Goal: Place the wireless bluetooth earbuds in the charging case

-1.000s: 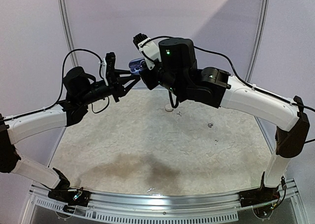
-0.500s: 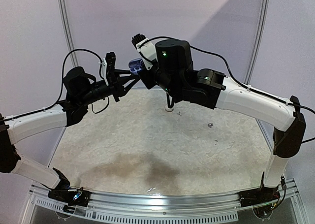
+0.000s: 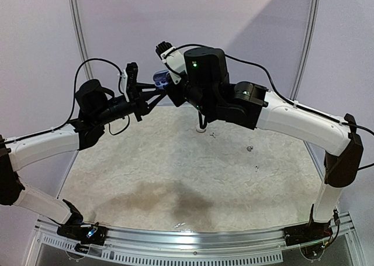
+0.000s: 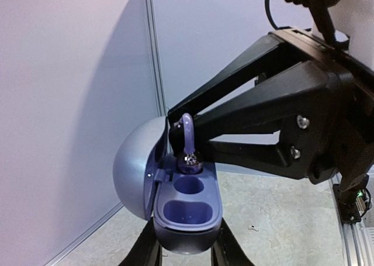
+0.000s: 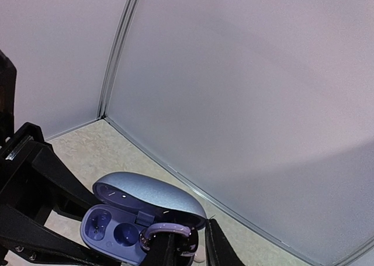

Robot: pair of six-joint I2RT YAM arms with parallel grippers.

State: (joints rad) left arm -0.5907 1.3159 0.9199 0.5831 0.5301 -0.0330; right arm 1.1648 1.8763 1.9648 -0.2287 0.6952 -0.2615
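Over a pale speckled tabletop (image 3: 175,172), lilac walls (image 3: 234,20) behind, our left gripper (image 4: 186,245) clamps the open charging case (image 4: 187,219). One earbud (image 4: 187,152) stands on end in its far socket, hook upward. Our right gripper (image 5: 190,248) sits narrow around it, and whether it grips we cannot tell.

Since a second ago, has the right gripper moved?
Yes. The right gripper, earbud between its fingertips, has shifted slightly left in the top view, away from the right wall post, toward the charging case in the left gripper.
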